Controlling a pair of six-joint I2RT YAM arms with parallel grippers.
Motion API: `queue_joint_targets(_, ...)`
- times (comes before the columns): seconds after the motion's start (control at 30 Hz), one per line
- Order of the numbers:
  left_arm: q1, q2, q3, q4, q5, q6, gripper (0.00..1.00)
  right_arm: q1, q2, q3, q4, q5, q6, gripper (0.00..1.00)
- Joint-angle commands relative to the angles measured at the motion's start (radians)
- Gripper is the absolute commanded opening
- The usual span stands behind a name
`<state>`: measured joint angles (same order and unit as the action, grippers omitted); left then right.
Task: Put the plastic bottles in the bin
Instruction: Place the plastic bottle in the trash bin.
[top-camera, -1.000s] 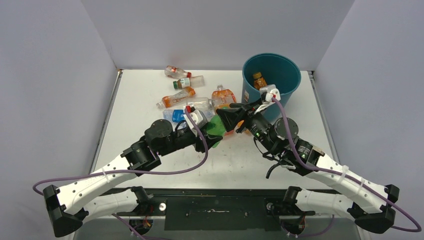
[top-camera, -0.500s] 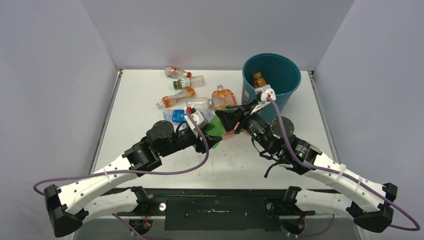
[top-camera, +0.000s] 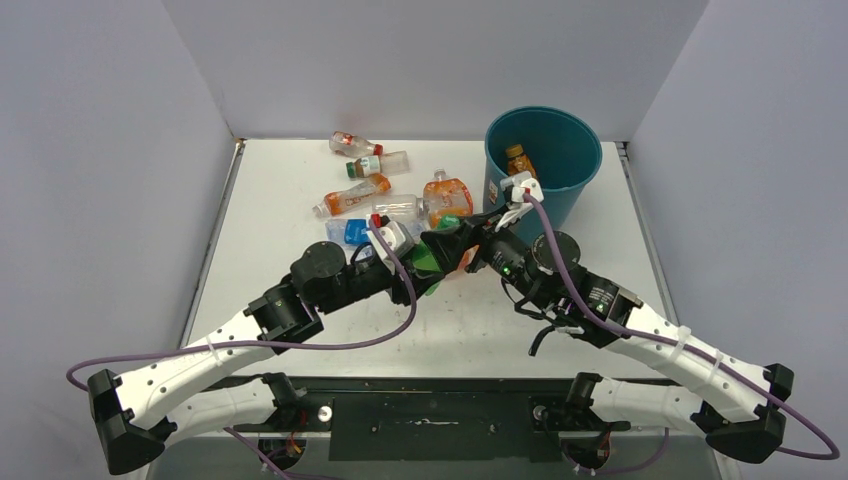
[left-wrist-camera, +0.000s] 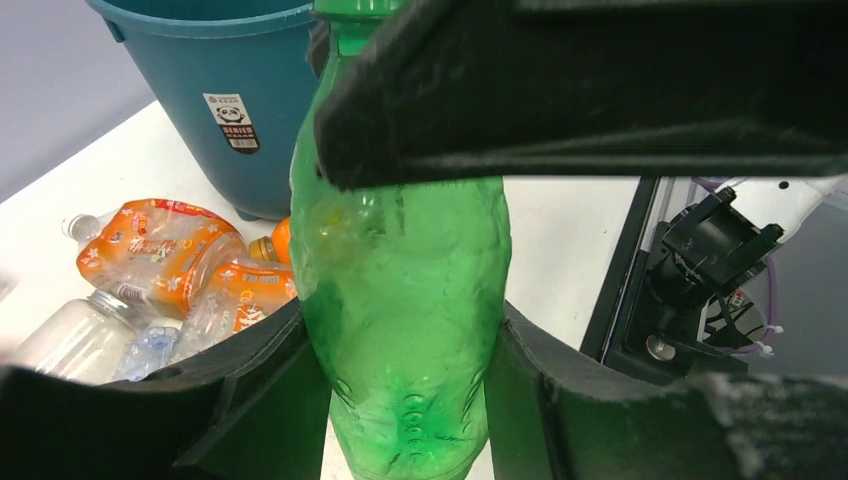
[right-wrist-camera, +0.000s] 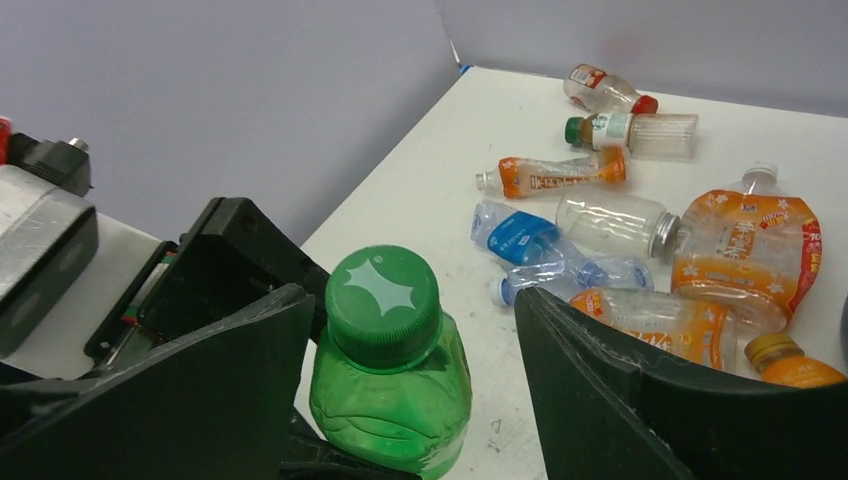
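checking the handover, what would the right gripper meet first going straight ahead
The green bottle, probably cap first: it sits between the open right gripper's fingers, its body held by the left gripper.

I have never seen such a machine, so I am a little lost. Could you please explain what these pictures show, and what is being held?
These are two white robot arms, each ending in a two-finger gripper. One picture comes from a fixed camera above them; the other two come from a camera on each wrist. On the white table lie small clear plastic bottles, beside a round teal plastic bin with another bottle inside. The left gripper is clamped on a green plastic bottle. The right gripper has its open fingers on either side of that bottle's green cap.
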<state>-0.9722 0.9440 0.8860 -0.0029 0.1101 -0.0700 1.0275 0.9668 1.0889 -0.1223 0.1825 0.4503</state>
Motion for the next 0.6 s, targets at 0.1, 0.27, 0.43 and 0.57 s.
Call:
queue_joint_targets(0.1,0.001,-0.021,0.016,0.078,0.003,0.004,0.00,-0.001,-0.004,0.030,-0.025,-0.003,0.016,0.62)
queue_joint_targets(0.27,-0.001,-0.018,0.014,0.080,0.008,0.004,0.00,-0.001,-0.030,0.009,0.005,0.009,0.023,0.61)
queue_joint_targets(0.43,-0.005,-0.011,0.014,0.080,0.012,0.005,0.00,0.000,-0.066,-0.018,0.059,0.038,0.036,0.76)
queue_joint_targets(0.57,-0.008,-0.009,0.014,0.078,0.014,0.007,0.00,0.000,-0.073,-0.026,0.087,0.050,0.038,0.73)
